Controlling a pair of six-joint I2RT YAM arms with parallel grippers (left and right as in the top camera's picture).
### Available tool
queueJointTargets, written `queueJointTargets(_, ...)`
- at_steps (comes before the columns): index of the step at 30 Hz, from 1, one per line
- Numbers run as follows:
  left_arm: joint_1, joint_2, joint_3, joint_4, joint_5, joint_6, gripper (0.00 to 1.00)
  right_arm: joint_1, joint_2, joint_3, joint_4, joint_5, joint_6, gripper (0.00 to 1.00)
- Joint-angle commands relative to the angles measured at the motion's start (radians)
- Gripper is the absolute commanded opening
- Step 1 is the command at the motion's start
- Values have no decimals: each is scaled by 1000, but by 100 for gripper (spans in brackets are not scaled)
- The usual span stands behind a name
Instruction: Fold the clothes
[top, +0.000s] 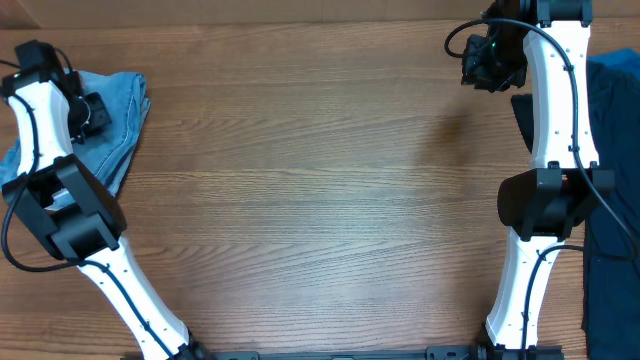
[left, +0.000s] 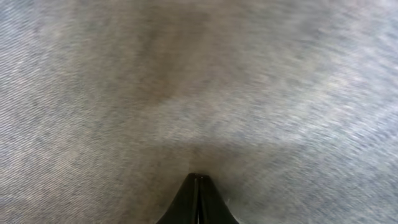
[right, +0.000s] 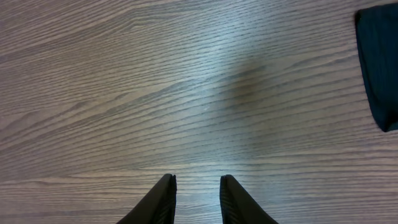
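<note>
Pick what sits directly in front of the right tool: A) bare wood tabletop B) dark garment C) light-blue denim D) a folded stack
A: the right wrist view shows the right tool, fingers apart, over the bare wood table, with the dark garment off at the upper right edge.

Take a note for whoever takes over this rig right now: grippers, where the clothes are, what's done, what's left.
Left gripper: shut, tips against the light-blue denim folded at the table's far left corner; whether it pinches cloth is unclear.
Right gripper: open, empty, over bare wood.
Dark garment: at the right edge, no gripper on it.
Done: the denim is folded.
Left: likely finish placing the denim, then fold the dark garment.
</note>
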Motion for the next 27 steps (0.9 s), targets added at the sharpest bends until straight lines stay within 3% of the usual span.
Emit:
queueJointTargets(1, 58, 53, -6, 1, -48, -46, 4, -3, -25, 11, 2, 8, -2, 27)
queueJointTargets(6, 52, 52, 55, -5, 1, 11, 4, -3, -25, 11, 2, 8, -2, 27)
queueJointTargets(10, 17, 52, 275, -127, 14, 13, 4, -3, -25, 11, 2, 8, 1, 27)
queueJointTargets(14, -45, 52, 416, -220, 115, 163, 4, -3, -25, 11, 14, 8, 2, 28)
queueJointTargets(21, -222, 54, 328, -241, 54, 364, 4, -4, -25, 11, 21, 9, 1, 28)
queueJointTargets(24, -279, 55, 249, -198, -61, 388, 4, -4, -25, 11, 21, 9, 1, 28)
queueJointTargets(27, -301, 55, 206, -173, -75, 398, 4, -4, -25, 11, 21, 9, 0, 28)
